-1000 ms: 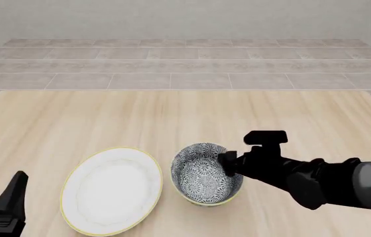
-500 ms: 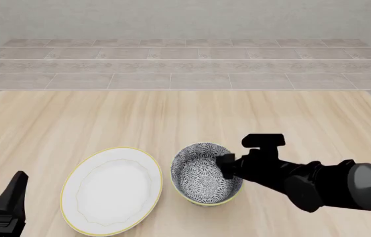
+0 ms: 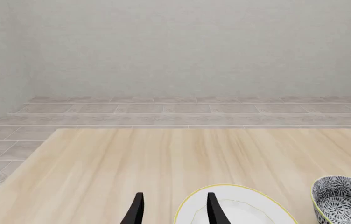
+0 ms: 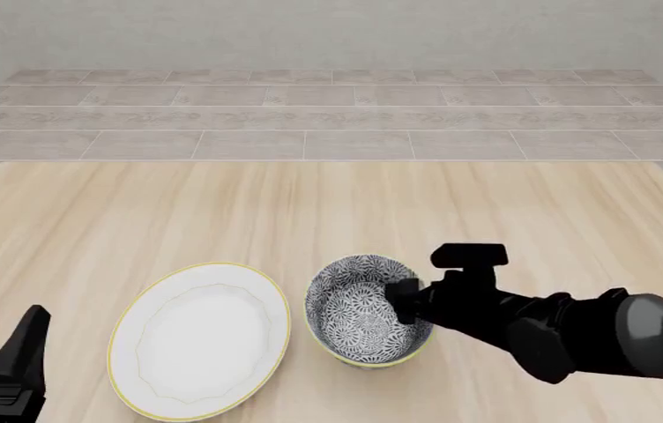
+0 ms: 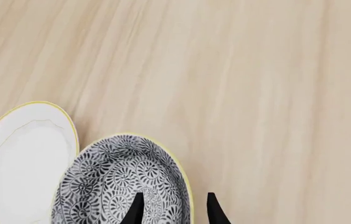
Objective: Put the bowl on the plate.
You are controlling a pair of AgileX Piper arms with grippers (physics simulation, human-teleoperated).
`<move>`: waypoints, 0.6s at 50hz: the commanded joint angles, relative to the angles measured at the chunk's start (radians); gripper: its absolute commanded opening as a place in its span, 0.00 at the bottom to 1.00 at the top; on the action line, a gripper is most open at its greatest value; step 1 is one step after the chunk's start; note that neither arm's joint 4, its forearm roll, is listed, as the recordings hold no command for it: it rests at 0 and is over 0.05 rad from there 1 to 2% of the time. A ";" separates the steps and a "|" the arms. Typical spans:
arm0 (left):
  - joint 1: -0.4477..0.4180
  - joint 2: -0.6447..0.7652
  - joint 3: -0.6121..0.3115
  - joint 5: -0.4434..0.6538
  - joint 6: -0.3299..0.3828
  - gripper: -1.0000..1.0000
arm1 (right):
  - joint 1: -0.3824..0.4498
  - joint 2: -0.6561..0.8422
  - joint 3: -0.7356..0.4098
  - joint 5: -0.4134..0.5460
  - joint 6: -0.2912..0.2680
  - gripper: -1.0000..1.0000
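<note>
Now bowl (image 5: 122, 182) rim between pincer (image 5: 172, 207) fingers

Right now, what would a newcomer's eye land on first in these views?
First the patterned bowl near the table's front edge, with the right claw straddling its right rim: one finger inside, one outside. Next the white plate just left of it, nothing on it. The left claw sits open at the lower left, holding nothing.
</note>
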 commanded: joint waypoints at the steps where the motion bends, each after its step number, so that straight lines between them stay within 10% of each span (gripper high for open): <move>1: 0.000 0.000 0.000 0.000 0.000 1.00 | 0.004 0.014 0.005 -0.016 0.006 1.00; 19: 0.000 0.000 0.000 0.000 0.000 1.00 | 0.004 0.006 0.009 -0.019 0.003 1.00; 20: 0.000 0.000 0.000 0.000 0.000 1.00 | -0.010 0.001 0.008 -0.016 -0.007 0.00; 30: 0.000 0.000 0.000 0.000 0.000 1.00 | -0.018 -0.009 0.006 -0.009 -0.017 0.00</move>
